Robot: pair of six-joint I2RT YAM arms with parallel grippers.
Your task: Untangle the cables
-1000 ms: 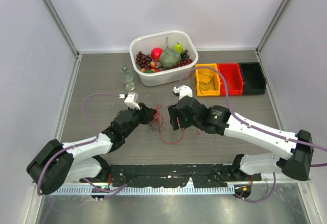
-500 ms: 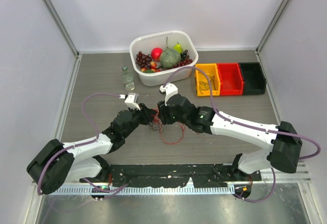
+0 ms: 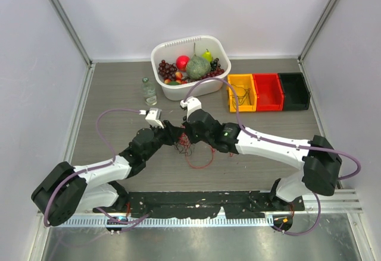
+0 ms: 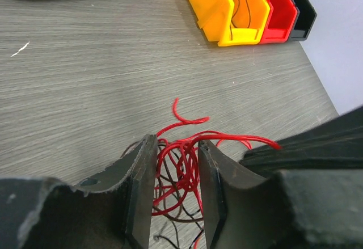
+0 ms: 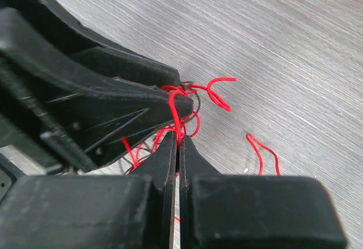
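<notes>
The cables (image 3: 188, 148), hair-fine red and black loops, lie tangled mid-table on the grey wood-grain tabletop (image 3: 113, 82), ringed by plain white walls (image 3: 208, 11). They thread through the gap between the left gripper's (image 4: 174, 192) matte black jaws, which stand partly apart. The right gripper (image 5: 177, 147) is pinched tight on a red strand.

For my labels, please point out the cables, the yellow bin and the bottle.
cables (image 4: 177, 157): left wrist view, red loops.
yellow bin (image 4: 203, 5): left wrist view, outer side wall.
bottle (image 3: 149, 93): top view, its body.
</notes>
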